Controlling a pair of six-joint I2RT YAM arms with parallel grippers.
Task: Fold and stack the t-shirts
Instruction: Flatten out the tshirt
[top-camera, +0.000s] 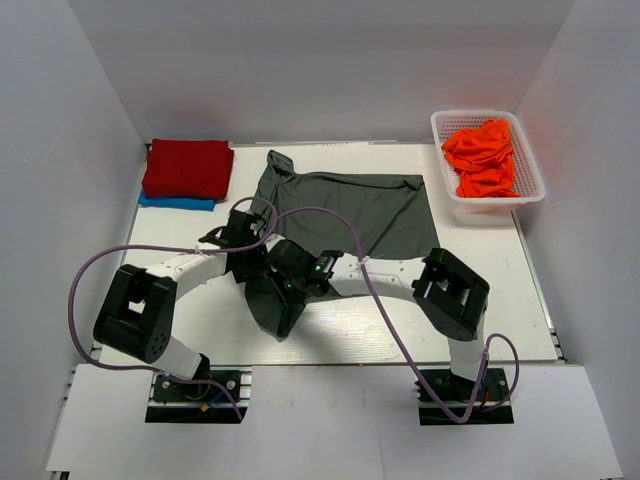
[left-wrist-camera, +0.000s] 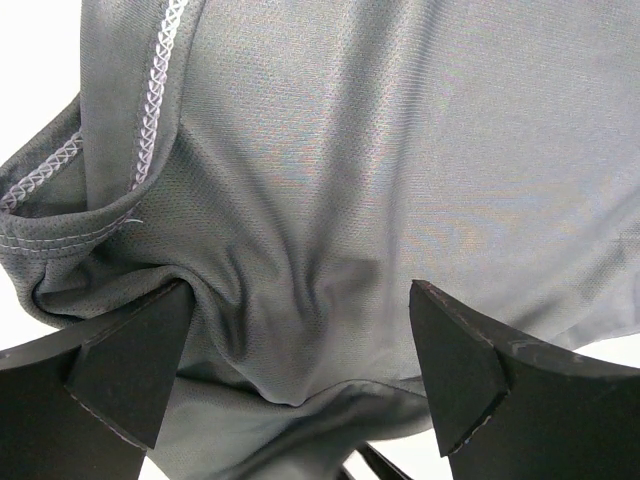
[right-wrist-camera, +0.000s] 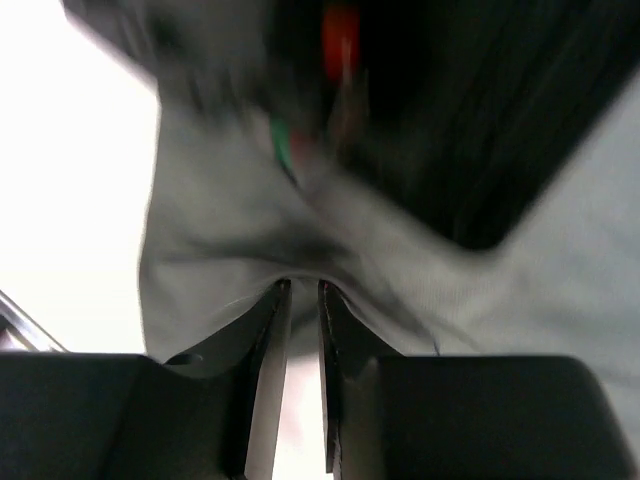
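Finding the charcoal-grey t-shirt (top-camera: 360, 205) lying across the middle of the top view, spreading flat toward the upper right and gathering into a dark fold at lower centre, right under both hands. Reaching for that near fold with the right hand (right-wrist-camera: 304, 285): fingers standing narrow, cloth puckering at their tips in the blurred right wrist view. Hovering over the same shirt with the left hand (left-wrist-camera: 300, 330): fingers gaping wide, gripping nothing, grey fabric and a stitched hem filling the frame between and above them.

Moving outward, noting a folded red t-shirt (top-camera: 188, 167) sitting on a blue t-shirt (top-camera: 175, 203) at the upper left of the bench (top-camera: 520, 310), near the grey shirt's collar end without touching it. Noting orange t-shirts (top-camera: 482, 158) heaping inside the white basket (top-camera: 533, 180) at upper right, just beyond the grey shirt's far corner.
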